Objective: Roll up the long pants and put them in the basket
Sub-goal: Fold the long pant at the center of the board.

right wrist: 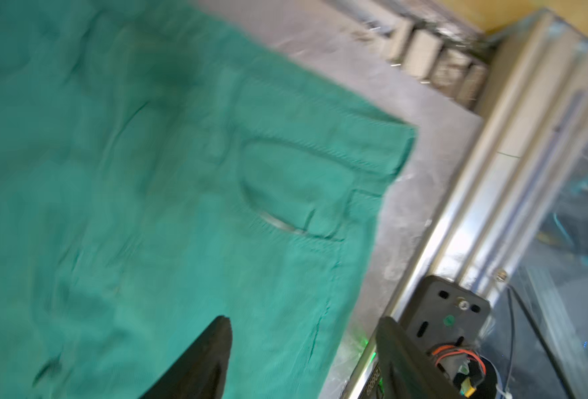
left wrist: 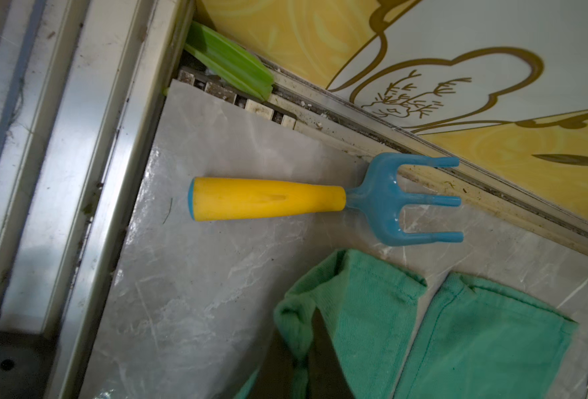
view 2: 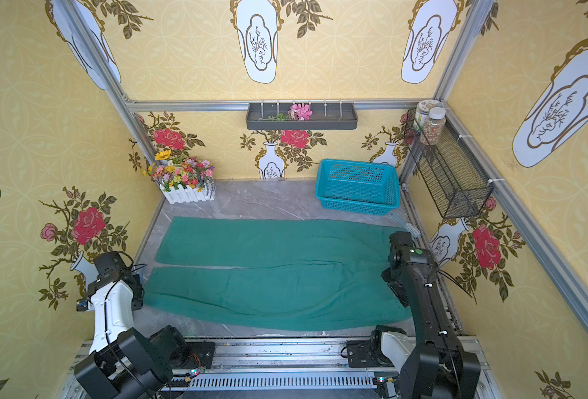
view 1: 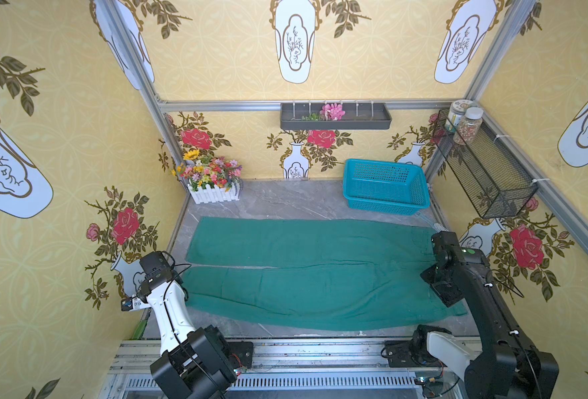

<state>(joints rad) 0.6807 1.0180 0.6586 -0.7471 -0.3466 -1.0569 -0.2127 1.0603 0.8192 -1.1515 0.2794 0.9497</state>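
Two high views, two close wrist views.
Both top views look steeply down from the front, sharing the whole dark teal-green fabric long pants (view 1: pixel 313 276) (view 2: pixel 278 276); the wrist cameras look closely down at opposite ends.

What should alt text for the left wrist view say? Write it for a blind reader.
A toy garden fork with a yellow handle and blue tines lies on the grey marbled table beside a yellow wall. Near it are the two cuffs of the long pants, one bunched up in the shut left gripper.
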